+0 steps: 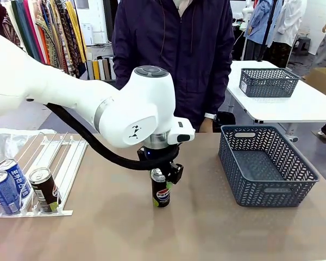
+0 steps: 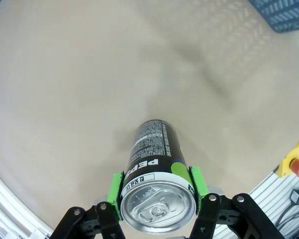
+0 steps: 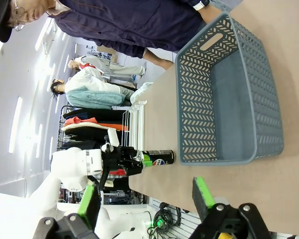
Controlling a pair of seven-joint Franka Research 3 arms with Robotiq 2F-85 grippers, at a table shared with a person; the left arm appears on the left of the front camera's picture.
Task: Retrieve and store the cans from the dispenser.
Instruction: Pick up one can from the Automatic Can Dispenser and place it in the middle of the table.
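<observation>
A black Pepsi can point(image 1: 161, 194) stands upright at the middle of the table, and my left gripper point(image 1: 160, 175) is shut on its upper part from above. In the left wrist view the green pads point(image 2: 116, 192) press both sides of the can point(image 2: 154, 154) just under its silver top. At the table's left edge lies the white dispenser point(image 1: 60, 155). Its near end holds two blue cans point(image 1: 4, 191) point(image 1: 14, 173) and a black can with a green base point(image 1: 44, 188). My right gripper point(image 3: 145, 196) is open with nothing in it, off to the side, and looks across at the Pepsi can point(image 3: 159, 158).
A grey-blue lattice basket point(image 1: 271, 191) point(image 3: 189, 99) sits empty on the right of the table. A person in a dark jacket point(image 1: 174, 49) stands at the far side. A second basket point(image 1: 269, 82) rests on another table behind.
</observation>
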